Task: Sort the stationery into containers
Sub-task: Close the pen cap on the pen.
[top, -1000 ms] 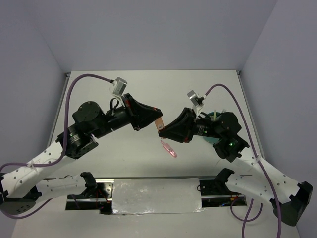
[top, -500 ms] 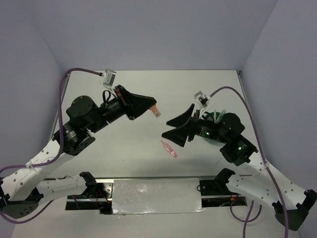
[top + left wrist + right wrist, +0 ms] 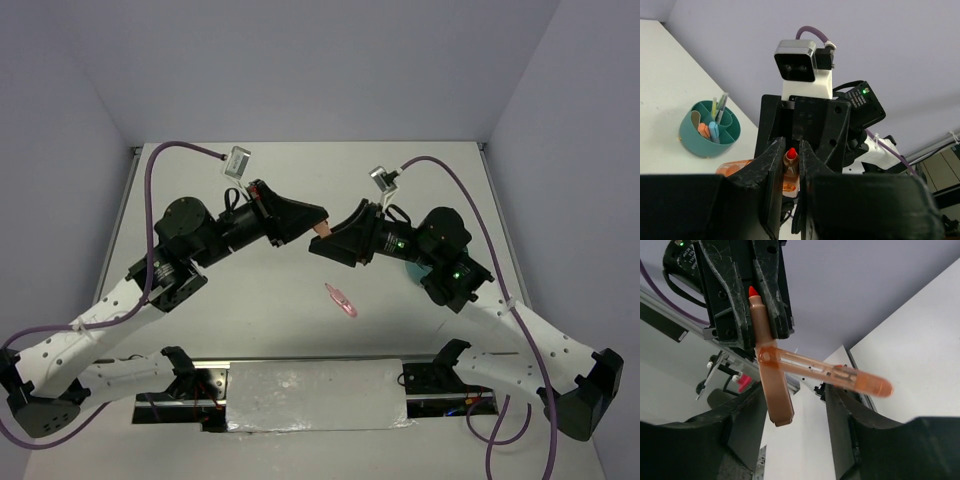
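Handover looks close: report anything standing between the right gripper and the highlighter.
Nothing visible does. The right gripper is open, and the highlighter hangs just ahead of its fingers with only bare air between. Only the left gripper clamps it.

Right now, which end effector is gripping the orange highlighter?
The left end effector: its fingers are clamped on the orange highlighter, while the right end effector stands open, facing it.

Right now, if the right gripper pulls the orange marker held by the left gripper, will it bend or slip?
Probably stiff: the orange marker juts out straight although the left gripper pinches only its red-tipped end. Its smooth plastic could slip or pivot. It looks slim, so likely light.
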`<move>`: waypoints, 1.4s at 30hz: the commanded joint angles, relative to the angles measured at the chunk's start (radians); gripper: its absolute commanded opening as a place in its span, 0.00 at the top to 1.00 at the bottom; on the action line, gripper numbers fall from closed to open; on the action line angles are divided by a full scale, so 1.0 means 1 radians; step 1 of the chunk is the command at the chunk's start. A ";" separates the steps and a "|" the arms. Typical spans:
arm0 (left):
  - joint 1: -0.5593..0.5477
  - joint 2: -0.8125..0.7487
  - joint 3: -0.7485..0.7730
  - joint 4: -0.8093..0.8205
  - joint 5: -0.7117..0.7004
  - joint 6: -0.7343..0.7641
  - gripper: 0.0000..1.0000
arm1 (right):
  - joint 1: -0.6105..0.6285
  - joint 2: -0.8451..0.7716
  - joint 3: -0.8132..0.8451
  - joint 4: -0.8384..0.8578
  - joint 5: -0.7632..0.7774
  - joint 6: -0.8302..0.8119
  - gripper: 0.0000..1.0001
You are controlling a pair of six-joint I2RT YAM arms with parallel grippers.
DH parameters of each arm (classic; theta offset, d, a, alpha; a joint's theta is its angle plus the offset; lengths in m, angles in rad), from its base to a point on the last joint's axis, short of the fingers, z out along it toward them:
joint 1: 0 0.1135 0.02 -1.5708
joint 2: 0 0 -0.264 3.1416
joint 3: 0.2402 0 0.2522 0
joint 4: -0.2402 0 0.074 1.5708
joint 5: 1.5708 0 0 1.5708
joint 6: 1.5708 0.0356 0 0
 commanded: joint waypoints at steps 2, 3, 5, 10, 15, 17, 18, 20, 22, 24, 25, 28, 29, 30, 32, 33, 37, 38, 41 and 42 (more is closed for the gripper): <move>-0.002 0.000 -0.004 0.119 0.047 -0.036 1.00 | 0.001 -0.016 0.054 0.084 -0.001 0.021 0.47; -0.002 0.005 -0.006 0.120 0.059 -0.036 1.00 | -0.001 -0.019 0.051 0.086 0.003 0.021 0.49; -0.002 0.008 -0.009 0.114 0.073 -0.032 1.00 | -0.001 -0.018 0.054 0.104 0.000 0.024 0.52; -0.002 0.014 -0.016 0.070 0.090 -0.003 1.00 | -0.001 -0.013 0.082 0.090 -0.012 0.008 0.61; -0.002 0.014 -0.004 -0.013 0.085 0.038 1.00 | -0.001 -0.027 0.097 0.049 -0.006 -0.026 0.69; -0.002 0.011 -0.001 -0.036 0.079 0.046 1.00 | -0.001 -0.032 0.103 0.029 0.002 -0.044 0.92; 0.000 0.008 0.000 -0.041 0.072 0.049 1.00 | -0.002 -0.032 0.105 0.011 0.005 -0.052 0.99; -0.002 0.006 0.017 -0.058 0.061 0.059 0.72 | -0.001 -0.030 0.105 0.006 -0.003 -0.061 1.00; 0.000 0.003 0.051 -0.091 0.012 0.075 0.11 | -0.001 -0.030 0.098 0.000 -0.018 -0.080 1.00; -0.002 0.000 0.082 -0.131 -0.034 0.093 0.01 | -0.001 -0.033 0.098 -0.035 -0.030 -0.118 1.00; -0.002 0.002 0.129 -0.207 -0.128 0.108 0.01 | -0.001 -0.036 0.109 -0.058 -0.032 -0.136 1.00; -0.002 0.003 0.189 -0.329 -0.292 0.095 0.01 | -0.004 -0.047 0.126 -0.143 -0.038 -0.209 1.00; -0.002 -0.014 0.185 -0.352 -0.309 0.084 0.01 | -0.004 -0.058 0.126 -0.138 -0.049 -0.225 1.00; 0.001 -0.027 0.171 -0.341 -0.316 0.077 0.01 | -0.004 -0.064 0.120 -0.126 -0.063 -0.227 1.00; 0.004 -0.069 0.097 -0.250 -0.277 0.041 0.01 | -0.004 -0.078 0.111 -0.042 -0.141 -0.216 1.00; 0.004 -0.084 0.044 -0.214 -0.257 0.006 0.01 | -0.004 -0.079 0.099 -0.002 -0.179 -0.209 1.00; 0.006 -0.142 -0.056 -0.032 -0.192 -0.084 0.01 | -0.004 -0.075 0.079 0.185 -0.390 -0.170 1.00; 0.004 -0.146 -0.065 0.009 -0.186 -0.101 0.01 | -0.004 -0.069 0.082 0.205 -0.417 -0.158 1.00; 0.004 -0.127 -0.066 0.044 -0.150 -0.169 0.01 | -0.004 -0.056 0.086 0.344 -0.500 -0.080 1.00; 0.004 -0.120 -0.059 0.063 -0.128 -0.207 0.01 | -0.004 -0.047 0.089 0.380 -0.512 -0.063 1.00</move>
